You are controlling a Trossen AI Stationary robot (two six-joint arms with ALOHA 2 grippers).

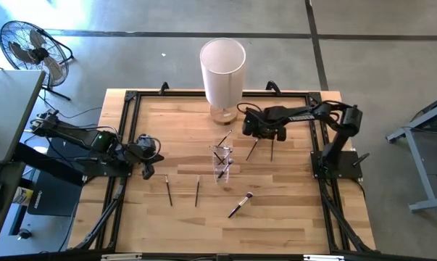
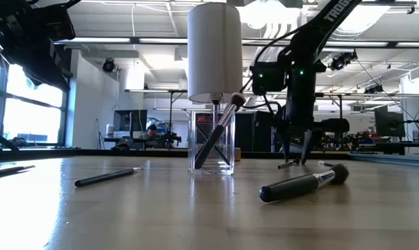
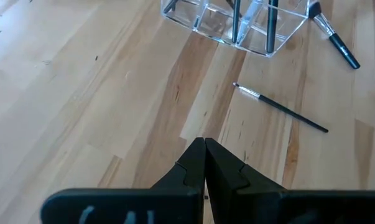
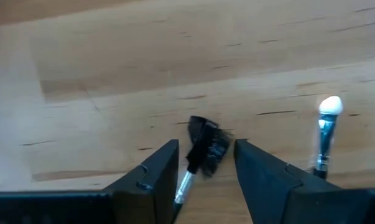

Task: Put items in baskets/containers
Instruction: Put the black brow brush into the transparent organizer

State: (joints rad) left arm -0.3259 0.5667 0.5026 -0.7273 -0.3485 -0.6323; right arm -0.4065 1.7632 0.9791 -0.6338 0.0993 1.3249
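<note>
A small clear cup stands mid-table with several brushes upright in it, also visible as the clear cup. Thin brushes lie flat on the wood: two near the left gripper, a thicker one, and two by the right gripper. My right gripper is open, low over the table, its fingers on either side of a brush's dark bristle head. My left gripper is shut, at the table's left, holding nothing. My right gripper comes from above, pointing down, with one finger on each side of the dark bristle end of a brush that lies flat on the table. Gaps show beside the bristles; whether a finger touches the ferrule I cannot tell.
A tall white cylinder stands at the far edge behind the cup. A white-tipped brush lies just beside the right gripper. A black frame rims the table. Bare wood lies toward the near edge.
</note>
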